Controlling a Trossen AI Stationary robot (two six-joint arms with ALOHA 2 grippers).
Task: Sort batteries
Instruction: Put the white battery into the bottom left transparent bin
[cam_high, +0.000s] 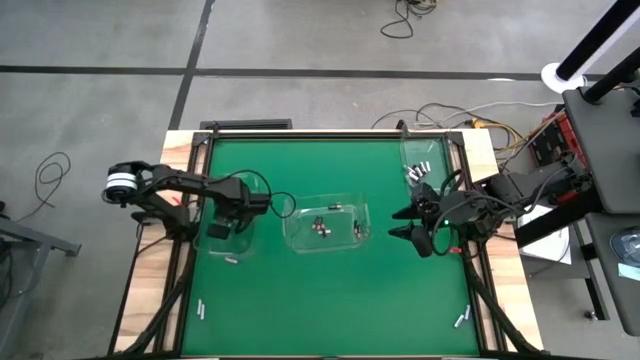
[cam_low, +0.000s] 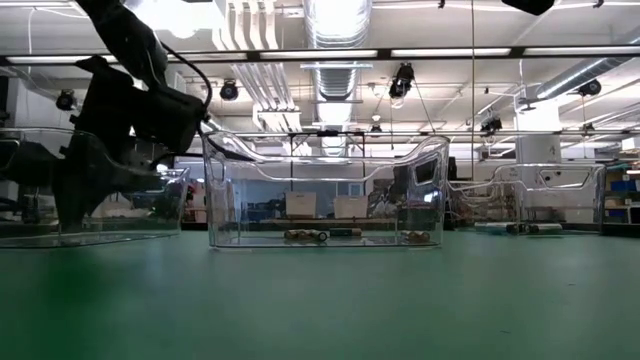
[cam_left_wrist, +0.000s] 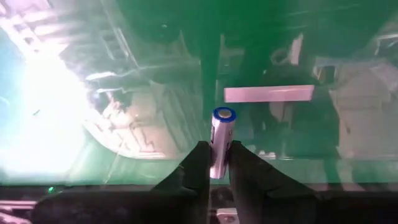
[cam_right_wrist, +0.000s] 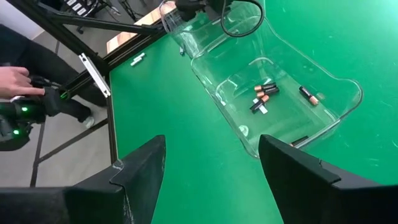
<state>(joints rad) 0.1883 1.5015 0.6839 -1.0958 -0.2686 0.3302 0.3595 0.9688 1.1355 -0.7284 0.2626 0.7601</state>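
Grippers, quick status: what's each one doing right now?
Left gripper: shut on a battery, over the left clear bin.
Right gripper: open, holding nothing, at the table's right side.

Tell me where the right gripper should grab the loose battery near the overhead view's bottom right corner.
Grip the battery at mid-length, coming straight down, fingers closing across its width. It lies flat and slanted on the mat, so turn the open right gripper to match. The left gripper holds another battery.
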